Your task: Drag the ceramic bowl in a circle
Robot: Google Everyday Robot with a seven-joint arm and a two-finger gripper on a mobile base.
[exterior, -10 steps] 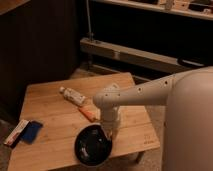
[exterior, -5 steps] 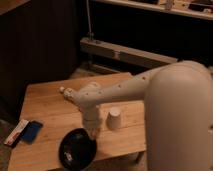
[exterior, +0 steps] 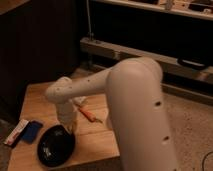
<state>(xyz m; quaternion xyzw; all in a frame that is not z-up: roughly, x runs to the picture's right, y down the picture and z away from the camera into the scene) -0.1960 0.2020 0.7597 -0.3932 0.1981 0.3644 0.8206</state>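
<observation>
Dragging job: bowl point(exterior: 55, 146) at the tabletop's point(exterior: 97, 144) front-left.
Black, glossy, shallow and wide, it lies near the front edge. The gripper point(exterior: 70, 129) meets its far right rim, jaws clenched, probably so the arm can steer it round. Beyond lies an orange tool point(exterior: 89, 115).

The only camera looks from high, close behind the arm point(exterior: 135, 105), down and forward onto the desk point(exterior: 97, 145). The arm fills the right of the view; the tool point(exterior: 67, 127) is low at left, at the rim of the bowl point(exterior: 55, 147).
</observation>
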